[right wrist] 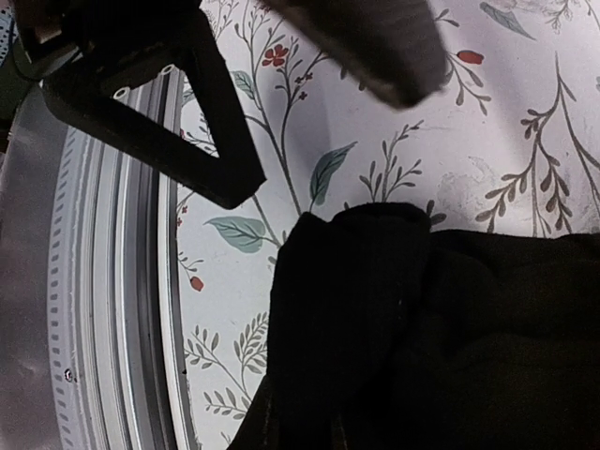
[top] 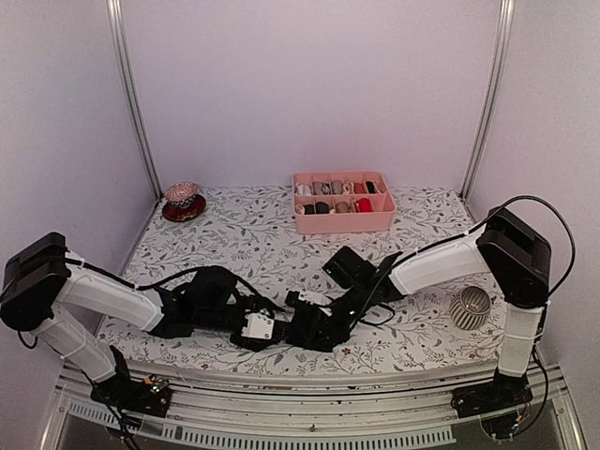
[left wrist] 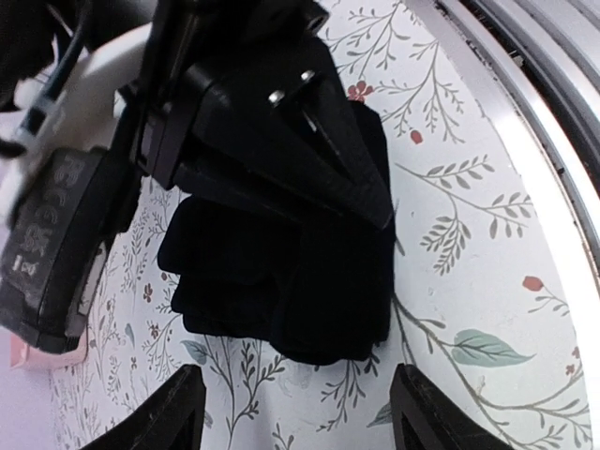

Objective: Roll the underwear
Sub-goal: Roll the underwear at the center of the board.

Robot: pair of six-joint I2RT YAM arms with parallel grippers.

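One black underwear point(top: 309, 334) lies folded near the table's front edge; no waistband colour shows. In the left wrist view it is a thick folded bundle point(left wrist: 281, 281). My right gripper point(top: 323, 319) comes down onto its far end, and its fingers point(left wrist: 347, 169) look closed on the fabric. In the right wrist view the fabric point(right wrist: 422, 328) covers my own jaws. My left gripper point(left wrist: 292, 417) is open and empty, just short of the bundle's near edge, not touching it.
A pink divided tray point(top: 342, 220) with small rolled bundles stands at the back. A red dish with a patterned ball point(top: 183, 200) is at the back left. A ribbed grey ball point(top: 470, 307) is at the right. The metal front rail point(right wrist: 112, 309) runs close by.
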